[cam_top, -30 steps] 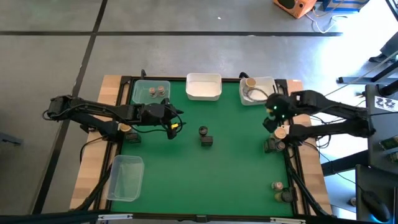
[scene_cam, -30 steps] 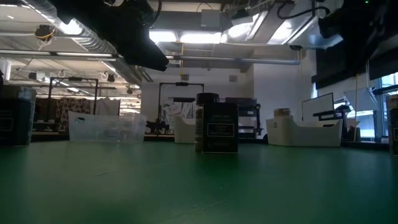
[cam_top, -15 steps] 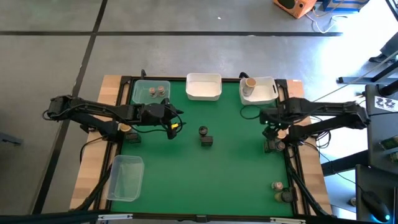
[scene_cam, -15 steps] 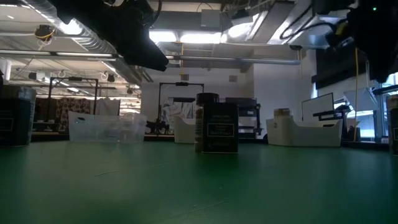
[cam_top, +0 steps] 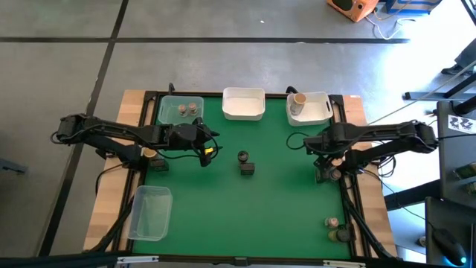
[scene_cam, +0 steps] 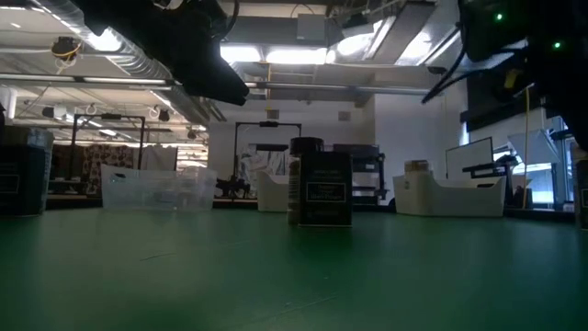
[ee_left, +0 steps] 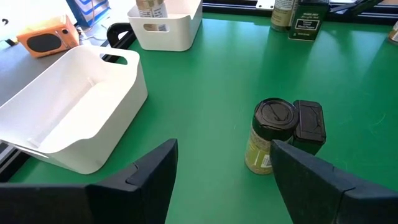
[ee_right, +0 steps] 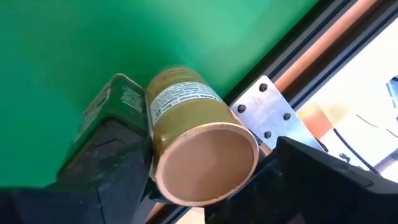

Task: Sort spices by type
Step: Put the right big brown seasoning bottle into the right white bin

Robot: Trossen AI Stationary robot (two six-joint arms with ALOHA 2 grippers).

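My right gripper (ee_right: 205, 186) hangs at the table's right edge, fingers spread wide with a tan-lidded jar (ee_right: 202, 162) between them, not clamped. A dark green tin (ee_right: 109, 121) touches that jar, close to the black edge rail (ee_right: 273, 68). My left gripper (ee_left: 217, 186) hovers open over bare green mat (cam_top: 282, 201); a dark-lidded jar (ee_left: 268, 134) and dark blocky container (ee_left: 309, 124) stand just ahead.

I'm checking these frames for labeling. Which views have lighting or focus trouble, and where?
Low view: the ceiling lights glare, and the dark block jar is backlit with its label dim. Right wrist view: the tan-lidded jar is soft from closeness. Left wrist view: evenly lit, with the round jar sharp.
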